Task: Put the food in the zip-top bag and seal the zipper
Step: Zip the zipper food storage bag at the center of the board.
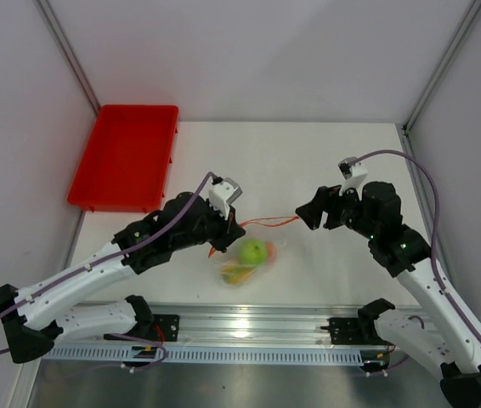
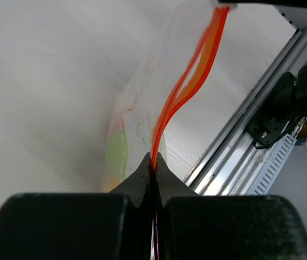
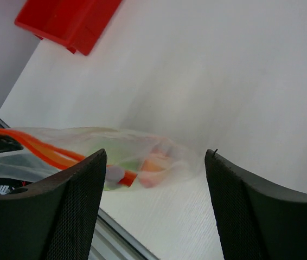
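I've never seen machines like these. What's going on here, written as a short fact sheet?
left pincer: shut, pinching the zipper
right pincer: open, holding nothing, facing the bag
zip-top bag: hanging from the left pincer between the arms, toy fruit inside, green fruit clearest
seal: strips parted beyond the pinch, not fully closed
red tray: far left corner

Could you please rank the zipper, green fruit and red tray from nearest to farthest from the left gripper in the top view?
1. The zipper, pinched by the left gripper.
2. The green fruit, just to its right.
3. The red tray, far left corner.
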Controlling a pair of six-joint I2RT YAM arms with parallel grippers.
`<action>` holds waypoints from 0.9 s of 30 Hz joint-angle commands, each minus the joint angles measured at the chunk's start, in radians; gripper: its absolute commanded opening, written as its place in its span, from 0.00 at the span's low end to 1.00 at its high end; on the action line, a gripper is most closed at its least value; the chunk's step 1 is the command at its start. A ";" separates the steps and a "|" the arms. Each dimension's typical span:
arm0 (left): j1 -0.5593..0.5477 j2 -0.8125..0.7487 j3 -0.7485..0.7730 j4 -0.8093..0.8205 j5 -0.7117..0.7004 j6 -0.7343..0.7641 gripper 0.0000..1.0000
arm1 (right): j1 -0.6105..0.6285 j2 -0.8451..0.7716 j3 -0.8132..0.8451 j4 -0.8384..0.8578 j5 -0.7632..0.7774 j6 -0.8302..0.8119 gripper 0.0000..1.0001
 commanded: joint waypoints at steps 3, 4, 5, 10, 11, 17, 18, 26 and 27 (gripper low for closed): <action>0.040 0.004 -0.047 0.016 0.184 0.030 0.01 | -0.014 -0.085 -0.027 0.106 -0.065 -0.101 0.76; 0.042 0.002 -0.056 0.030 0.201 0.030 0.01 | -0.015 -0.089 -0.023 0.105 -0.067 -0.104 0.76; 0.045 0.002 -0.067 0.039 0.222 0.027 0.01 | -0.017 -0.088 -0.018 0.102 -0.082 -0.110 0.76; 0.082 -0.008 -0.137 0.107 0.319 0.010 0.01 | -0.017 -0.109 -0.015 0.106 -0.148 -0.175 0.79; 0.092 -0.017 -0.148 0.128 0.330 0.006 0.01 | -0.015 -0.114 -0.020 0.114 -0.172 -0.179 0.79; 0.195 -0.114 -0.237 0.180 0.463 -0.049 0.01 | -0.014 -0.089 -0.049 0.177 -0.428 -0.201 0.76; 0.207 -0.125 -0.243 0.191 0.486 -0.060 0.01 | -0.014 -0.085 -0.049 0.190 -0.454 -0.204 0.75; 0.283 -0.140 -0.240 0.243 0.765 -0.206 0.01 | -0.022 -0.020 -0.038 0.207 -0.662 -0.244 0.66; 0.281 -0.142 -0.242 0.255 0.779 -0.215 0.01 | -0.022 -0.019 -0.038 0.209 -0.656 -0.244 0.66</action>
